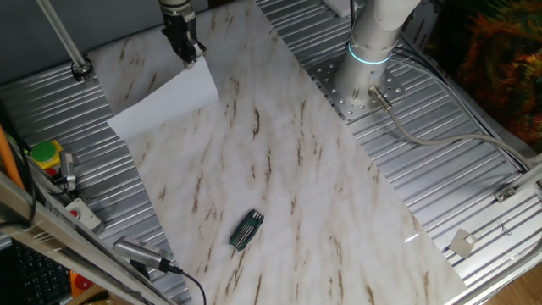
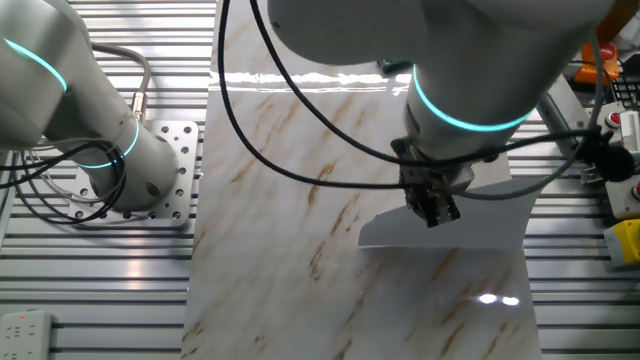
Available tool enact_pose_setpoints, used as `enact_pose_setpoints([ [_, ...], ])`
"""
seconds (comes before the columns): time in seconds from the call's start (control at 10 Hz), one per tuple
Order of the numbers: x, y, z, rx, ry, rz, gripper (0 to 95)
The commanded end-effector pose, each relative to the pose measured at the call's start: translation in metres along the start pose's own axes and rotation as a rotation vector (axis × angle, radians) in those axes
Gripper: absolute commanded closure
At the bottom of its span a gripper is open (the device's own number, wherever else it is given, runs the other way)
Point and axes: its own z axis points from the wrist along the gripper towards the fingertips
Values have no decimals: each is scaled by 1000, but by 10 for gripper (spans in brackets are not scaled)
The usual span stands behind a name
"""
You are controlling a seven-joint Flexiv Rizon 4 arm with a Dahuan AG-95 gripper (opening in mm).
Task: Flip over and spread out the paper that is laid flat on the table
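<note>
One view only: ribbed black object

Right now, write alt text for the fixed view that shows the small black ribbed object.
A robot gripper pinches one corner of a white paper on a marble-patterned table. A small black ribbed object lies apart, nearer the camera.

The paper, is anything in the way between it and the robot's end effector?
No. The end effector is already at the paper's far edge, nothing between them. The small black ribbed object lies far off on the table.
</note>
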Motion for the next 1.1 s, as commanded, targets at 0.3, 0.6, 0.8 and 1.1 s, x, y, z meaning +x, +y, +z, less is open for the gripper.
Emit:
enact_pose_setpoints([
  [0.3,-1,0,0,-24,5,-73,950],
  [0.6,-1,0,0,-3,9,-62,950],
  [0.8,-1,0,0,9,14,-56,950],
  [1.1,-1,0,0,14,16,-53,950],
])
